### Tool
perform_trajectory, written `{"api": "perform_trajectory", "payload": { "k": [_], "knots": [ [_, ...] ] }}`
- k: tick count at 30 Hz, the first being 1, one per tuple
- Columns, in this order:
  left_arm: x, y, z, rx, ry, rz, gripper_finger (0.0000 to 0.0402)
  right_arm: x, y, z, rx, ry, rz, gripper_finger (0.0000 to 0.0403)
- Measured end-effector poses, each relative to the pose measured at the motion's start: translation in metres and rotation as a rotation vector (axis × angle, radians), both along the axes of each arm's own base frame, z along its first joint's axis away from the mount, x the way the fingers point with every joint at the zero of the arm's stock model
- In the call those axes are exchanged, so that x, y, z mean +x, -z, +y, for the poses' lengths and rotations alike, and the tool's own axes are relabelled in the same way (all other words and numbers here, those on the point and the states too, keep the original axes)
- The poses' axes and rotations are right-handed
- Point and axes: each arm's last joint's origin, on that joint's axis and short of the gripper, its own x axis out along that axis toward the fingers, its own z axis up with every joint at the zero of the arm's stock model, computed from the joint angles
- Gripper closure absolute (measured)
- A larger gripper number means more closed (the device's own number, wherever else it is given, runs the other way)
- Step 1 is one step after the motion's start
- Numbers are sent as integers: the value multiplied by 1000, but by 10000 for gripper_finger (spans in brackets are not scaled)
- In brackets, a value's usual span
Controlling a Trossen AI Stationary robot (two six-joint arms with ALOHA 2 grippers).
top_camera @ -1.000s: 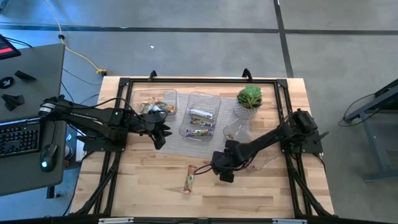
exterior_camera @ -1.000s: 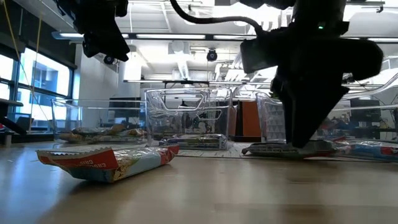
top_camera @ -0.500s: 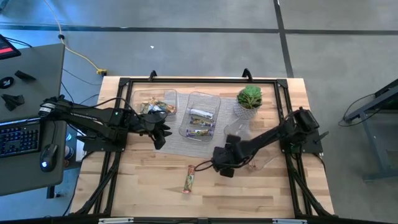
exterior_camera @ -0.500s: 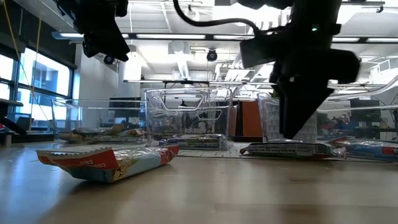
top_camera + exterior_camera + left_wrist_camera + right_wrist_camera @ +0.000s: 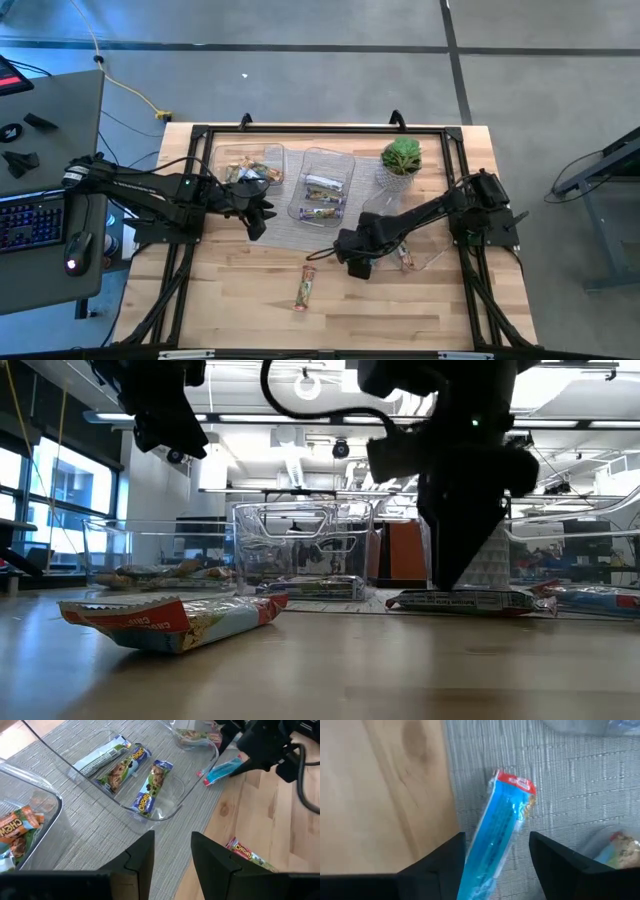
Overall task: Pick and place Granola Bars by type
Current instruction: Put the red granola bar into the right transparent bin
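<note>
A blue granola bar with a red end (image 5: 502, 817) lies flat at the edge of the grey mat; it also shows as blue bar (image 5: 223, 770) and blue bar (image 5: 460, 600). My right gripper (image 5: 497, 865) is open above it, one finger on each side of it, also seen as right gripper (image 5: 348, 260). A tan/orange bar (image 5: 304, 290) lies on the bare wood nearer the near edge. My left gripper (image 5: 258, 218) hangs open beside the left tray, clear of everything. Tan bars (image 5: 15, 827) fill the left tray; three bars (image 5: 135, 775) lie in the middle tray.
Three clear trays stand on the mat: left tray (image 5: 277, 158), middle tray (image 5: 350, 168), right tray (image 5: 425, 262) by the right arm. A potted plant (image 5: 401, 157) stands toward the far right. A dark frame (image 5: 200, 135) rings the table. Bare wood lies toward the near edge.
My right gripper has moved toward the table's far edge and a little to the left, staying low over the blue bar. The tan/orange bar and the left arm have stayed where they were.
</note>
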Motion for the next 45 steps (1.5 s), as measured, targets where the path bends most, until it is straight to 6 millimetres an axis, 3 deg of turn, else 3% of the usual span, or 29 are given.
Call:
{"api": "perform_trajectory", "payload": {
  "k": [5,20,35,40,45],
  "knots": [
    [0,0,0,7,6,2,277,2,11,2,-12,-16,36,199],
    [0,0,0,7,6,5,277,0,16,8,37,-88,70,207],
    [0,0,0,4,3,4,277,-3,16,7,45,-83,109,367],
    [0,0,0,2,1,3,277,-1,2,10,131,-77,110,369],
    [0,0,0,1,1,-2,277,5,-37,12,122,-83,44,355]
  ]
}}
